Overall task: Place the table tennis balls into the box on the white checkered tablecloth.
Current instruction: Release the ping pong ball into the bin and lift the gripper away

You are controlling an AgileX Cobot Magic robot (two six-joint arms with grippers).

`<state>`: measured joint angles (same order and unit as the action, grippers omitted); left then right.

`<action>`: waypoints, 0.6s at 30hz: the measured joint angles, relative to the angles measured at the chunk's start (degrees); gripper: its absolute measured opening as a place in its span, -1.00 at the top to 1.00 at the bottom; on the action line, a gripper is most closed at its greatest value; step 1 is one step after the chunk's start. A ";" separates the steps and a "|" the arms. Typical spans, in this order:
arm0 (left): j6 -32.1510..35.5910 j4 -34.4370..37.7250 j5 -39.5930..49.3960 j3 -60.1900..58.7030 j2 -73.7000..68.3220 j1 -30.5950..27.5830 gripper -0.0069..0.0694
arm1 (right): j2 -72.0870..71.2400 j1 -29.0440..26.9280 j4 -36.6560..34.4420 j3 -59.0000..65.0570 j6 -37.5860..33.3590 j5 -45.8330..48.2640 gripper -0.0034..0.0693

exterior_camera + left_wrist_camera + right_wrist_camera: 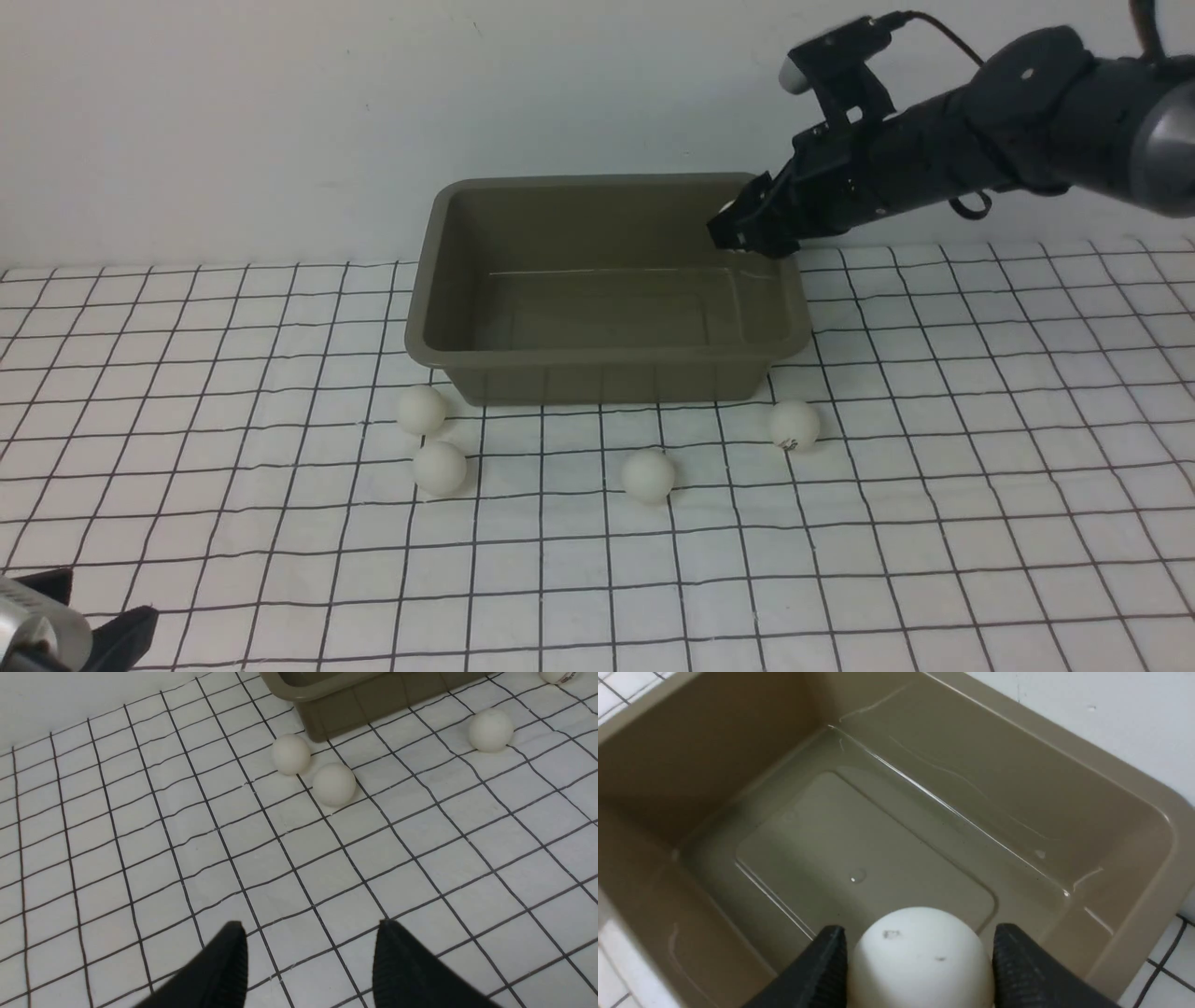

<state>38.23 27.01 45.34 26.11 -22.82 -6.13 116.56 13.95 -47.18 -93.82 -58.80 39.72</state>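
I read the dial on the front view with the box (607, 373) at its centre and twelve toward the back wall. My right end effector (739, 233) is clenched on one table tennis ball (920, 956), a pad on either side of it. It hangs just inside the rim at about two o'clock, near the box's far right corner. From the right wrist camera, the held ball sits over the bare box floor with a sloped wall close by, and nothing lies in the box yet. The relation that matters is simple: the target is straight below the ball. I judge a release here would land it inside, though it may glance off that wall. A ball has no long axis to line up; the box's axis runs nine to three.

My left end effector (311, 926) is released, its jaws apart over the white checkered tablecloth (934, 523) with nothing between them, out at about seven o'clock and well apart from the box. Four balls lie on the cloth before the box:
- The corner ball (421, 409) and its neighbour (440, 468) lie just beside each other at seven.
- The middle ball (648, 475) is at six.
- The marked ball (794, 425) is at five.

The first two lie between one and two o'clock from the left end effector and nearer that arm; the marked ball is nearer the right.
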 joint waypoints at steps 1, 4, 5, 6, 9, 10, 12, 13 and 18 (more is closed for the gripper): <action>0.00 0.00 0.33 0.00 0.00 0.00 -0.06 | 0.47 0.00 -0.06 -0.15 0.00 0.00 -0.10; 0.00 0.00 1.14 0.00 0.00 0.00 -0.06 | 1.06 0.00 -0.40 -0.31 0.00 -0.06 -0.10; 0.00 0.00 1.28 0.00 0.00 0.00 -0.06 | 1.10 0.00 -0.40 -0.31 0.00 -0.13 -0.10; 0.00 0.00 1.35 0.00 0.00 0.00 -0.06 | 1.10 0.00 -0.65 -0.34 0.00 -0.43 -0.10; 0.00 0.00 1.35 0.00 0.00 0.00 -0.06 | 1.10 0.00 -0.81 -0.53 0.29 -1.26 -0.11; 0.00 0.00 1.35 0.00 0.00 0.00 -0.06 | 1.10 0.00 -0.81 -0.53 0.43 -1.34 -0.14; 0.00 0.00 1.35 0.00 0.00 0.00 -0.06 | 1.10 0.00 -0.81 -0.53 0.48 -1.34 -0.20; 0.00 0.00 1.35 0.00 0.00 0.00 -0.06 | 1.10 0.00 -0.81 -0.53 0.48 -1.34 -0.25; 0.00 0.00 1.37 0.00 0.00 0.00 -0.06 | -1.16 -0.07 3.18 -0.53 2.35 -0.39 -0.40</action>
<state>38.23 27.01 46.71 26.11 -22.82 -6.13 115.40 13.88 -44.00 -94.36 -56.46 39.32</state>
